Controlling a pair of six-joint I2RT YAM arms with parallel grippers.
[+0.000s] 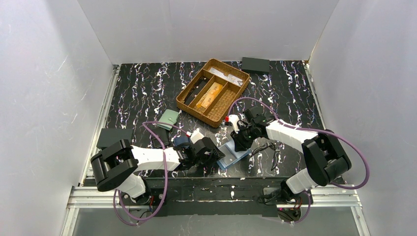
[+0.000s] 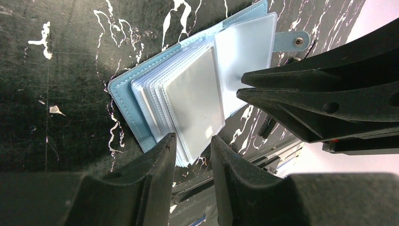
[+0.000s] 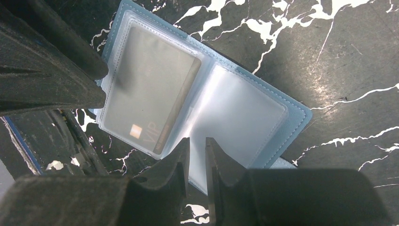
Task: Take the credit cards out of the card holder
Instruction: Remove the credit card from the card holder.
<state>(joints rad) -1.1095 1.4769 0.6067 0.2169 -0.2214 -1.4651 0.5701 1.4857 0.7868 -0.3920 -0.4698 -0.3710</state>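
Open card holder (image 1: 233, 155) lies between left pincer (image 1: 214, 156) and right pincer (image 1: 239, 143)

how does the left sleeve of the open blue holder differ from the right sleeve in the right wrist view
In the open card holder, the left sleeve holds a card printed VIP with a small orange chip; the right sleeve looks empty. The left reads dark grey, the right pale and glossy. Both are clear plastic pockets.

We see both grippers crowd the open card holder (image 1: 232, 155): left gripper (image 1: 215, 156) blocks its near-left edge, right gripper (image 1: 239, 144) its far side; bare table (image 1: 142, 93) lies leftward.
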